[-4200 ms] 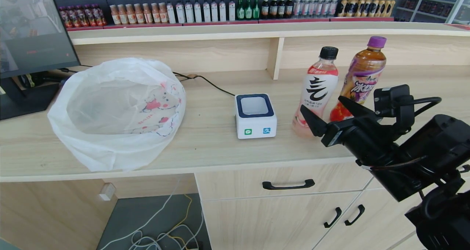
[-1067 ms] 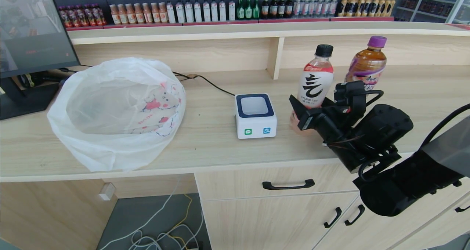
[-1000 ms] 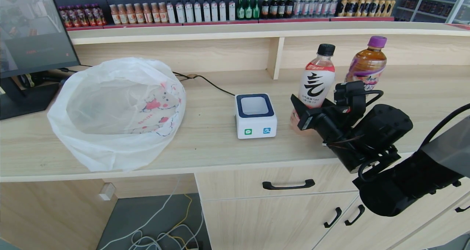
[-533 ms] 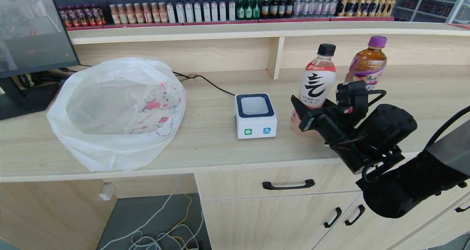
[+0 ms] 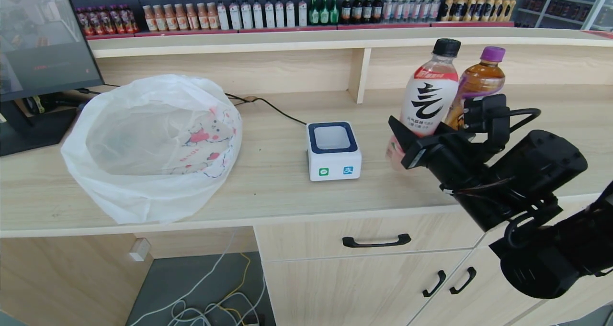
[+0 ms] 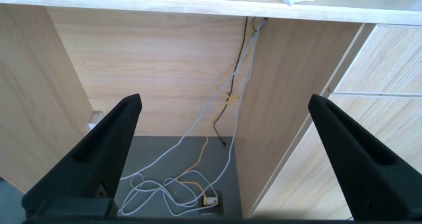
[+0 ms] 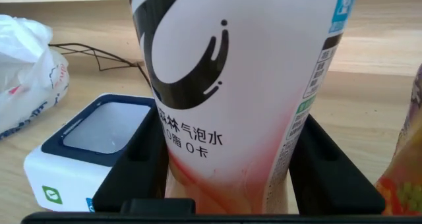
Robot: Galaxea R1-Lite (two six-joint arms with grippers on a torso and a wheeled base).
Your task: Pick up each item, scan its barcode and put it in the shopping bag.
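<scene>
One pink-and-white plastic bottle (image 5: 427, 103): upright for scanning.
Right fingers (image 5: 402, 137): clamped low, label exposed.
Left fingers (image 6: 99, 158): apart.

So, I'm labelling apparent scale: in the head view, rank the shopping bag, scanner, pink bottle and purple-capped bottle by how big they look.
1. shopping bag
2. pink bottle
3. scanner and purple-capped bottle: unsure, since that bottle is partly hidden.
</scene>
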